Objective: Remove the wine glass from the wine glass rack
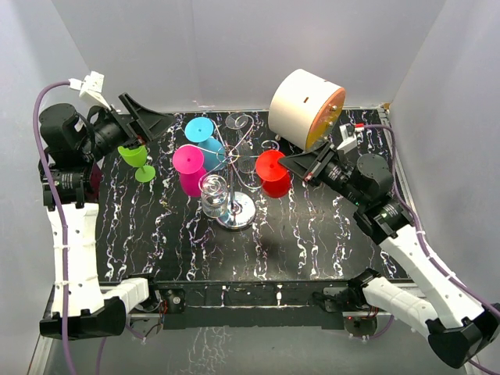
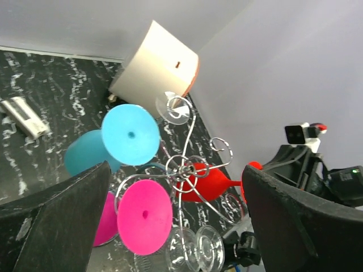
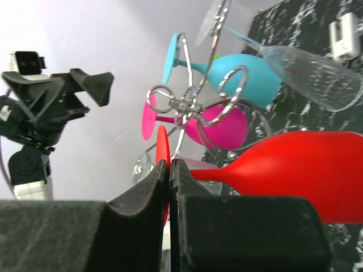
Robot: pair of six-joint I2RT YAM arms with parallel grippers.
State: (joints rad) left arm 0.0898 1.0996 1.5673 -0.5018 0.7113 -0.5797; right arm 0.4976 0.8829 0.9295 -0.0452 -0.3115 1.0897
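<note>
Right wrist showed the right gripper (image 3: 170, 170) clenched on the foot of the red glass (image 3: 295, 170), the foot's lower rim hidden in the grip; the left gripper (image 2: 177, 170) gaped, empty.

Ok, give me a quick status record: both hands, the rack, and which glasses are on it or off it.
left hand: open, holding nothing
right hand: shut on the foot of the red glass
wine glass rack: cyan glass, magenta glass and clear glass hang on it
green glass: off the rack, close to the left hand
red glass clear of the wire: cannot tell
</note>
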